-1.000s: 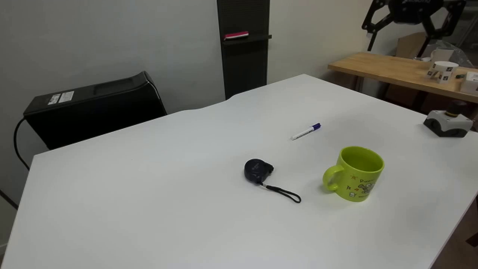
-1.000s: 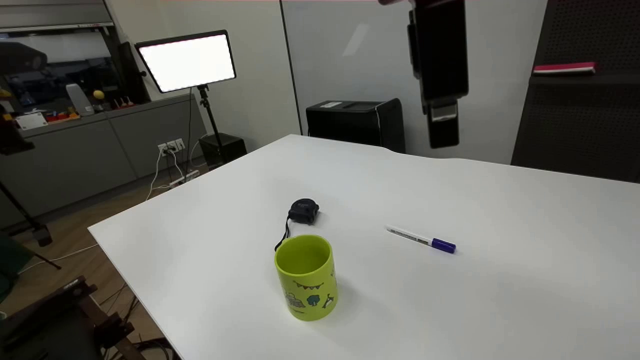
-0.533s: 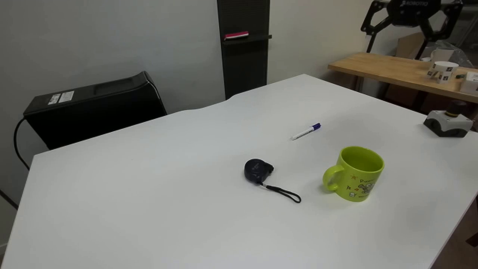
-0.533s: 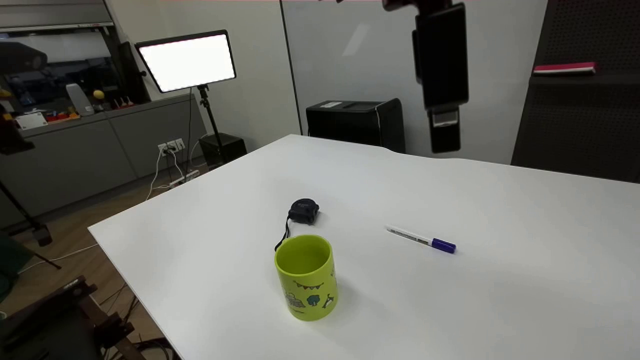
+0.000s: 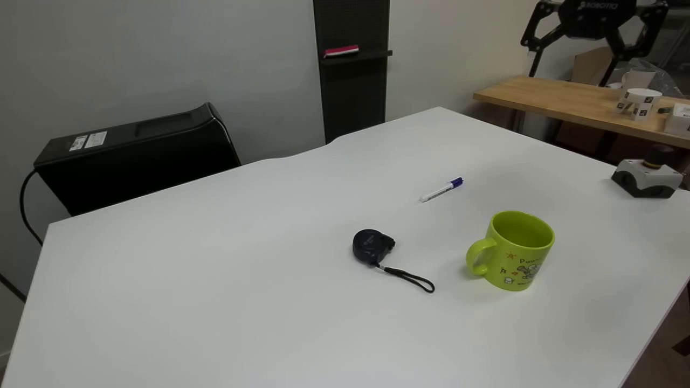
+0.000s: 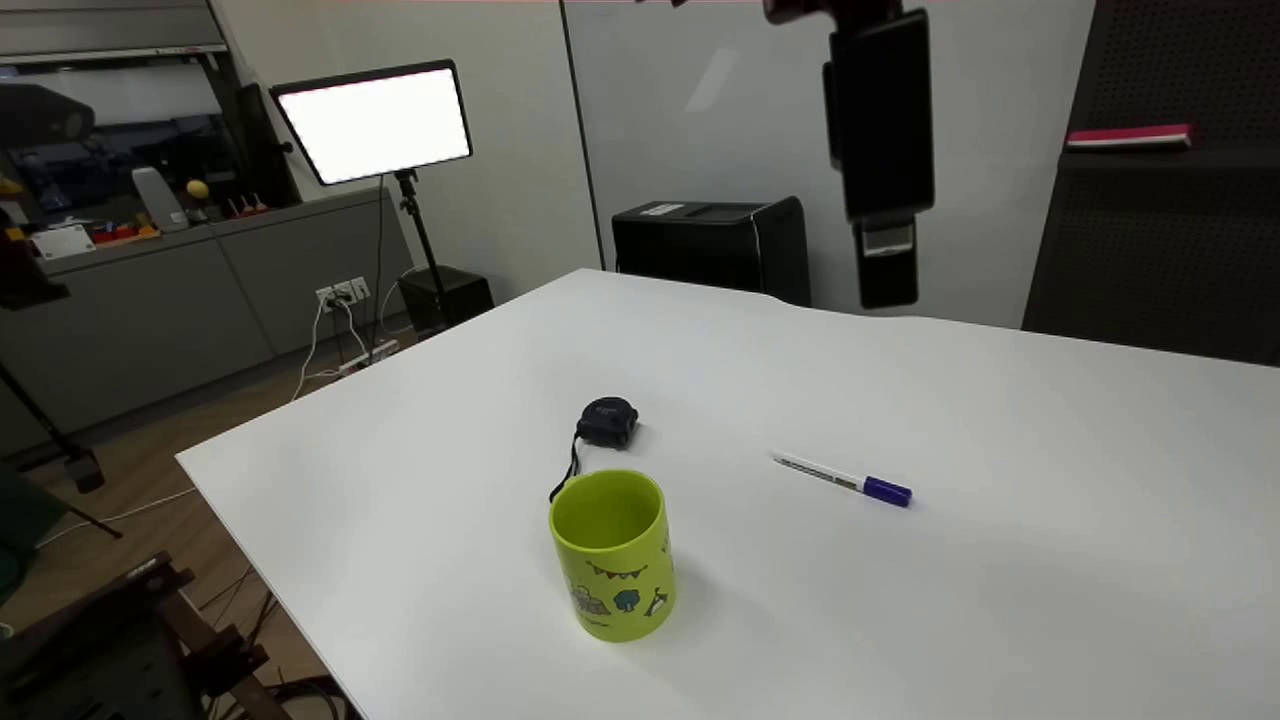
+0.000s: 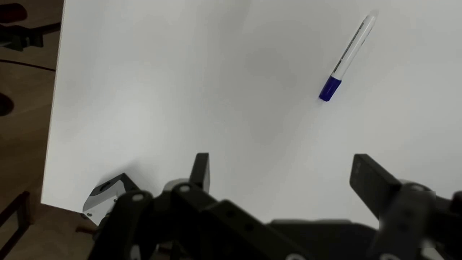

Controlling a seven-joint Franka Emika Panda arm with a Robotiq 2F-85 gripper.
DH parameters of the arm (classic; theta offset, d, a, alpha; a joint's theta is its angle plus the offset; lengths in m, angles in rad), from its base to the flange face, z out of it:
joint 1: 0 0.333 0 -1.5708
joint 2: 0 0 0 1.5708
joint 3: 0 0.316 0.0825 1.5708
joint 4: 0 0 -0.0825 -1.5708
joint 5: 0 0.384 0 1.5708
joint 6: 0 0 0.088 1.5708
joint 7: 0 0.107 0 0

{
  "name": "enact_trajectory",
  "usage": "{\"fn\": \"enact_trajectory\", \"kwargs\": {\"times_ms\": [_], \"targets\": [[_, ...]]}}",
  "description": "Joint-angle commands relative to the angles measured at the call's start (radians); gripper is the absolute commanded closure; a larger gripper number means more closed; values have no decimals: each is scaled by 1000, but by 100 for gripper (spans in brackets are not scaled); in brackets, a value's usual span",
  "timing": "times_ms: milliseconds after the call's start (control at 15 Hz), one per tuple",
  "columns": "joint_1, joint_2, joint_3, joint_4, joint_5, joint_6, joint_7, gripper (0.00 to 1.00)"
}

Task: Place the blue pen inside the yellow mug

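The blue pen, white with a blue cap, lies flat on the white table in both exterior views [image 5: 442, 189] [image 6: 843, 478] and in the wrist view [image 7: 348, 56], above and right of the jaws. The yellow mug stands upright with its open mouth up in both exterior views [image 5: 520, 264] [image 6: 615, 570]; its handle shows in an exterior view, and the mug is out of the wrist view. My gripper is high above the table in both exterior views [image 5: 570, 75] [image 6: 888, 280]. In the wrist view its jaws [image 7: 281, 160] are wide apart with nothing between them.
A black round gadget with a cord lies near the mug in both exterior views [image 5: 371, 247] [image 6: 607, 422]. A grey-and-black button box sits at the table's edge [image 5: 647, 178], also in the wrist view [image 7: 104, 198]. A wooden table [image 5: 560, 99] stands behind.
My gripper has come down slightly since one second ago and has hardly moved in the last half second. The pen, mug and gadget have not moved.
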Motion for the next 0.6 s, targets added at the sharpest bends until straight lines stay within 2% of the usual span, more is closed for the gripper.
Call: {"fn": "enact_trajectory", "kwargs": {"times_ms": [0,533], "targets": [[10,53,-21,45,59,-5,-40,0],[15,252,-65,255,144,-6,-53,0]]}}
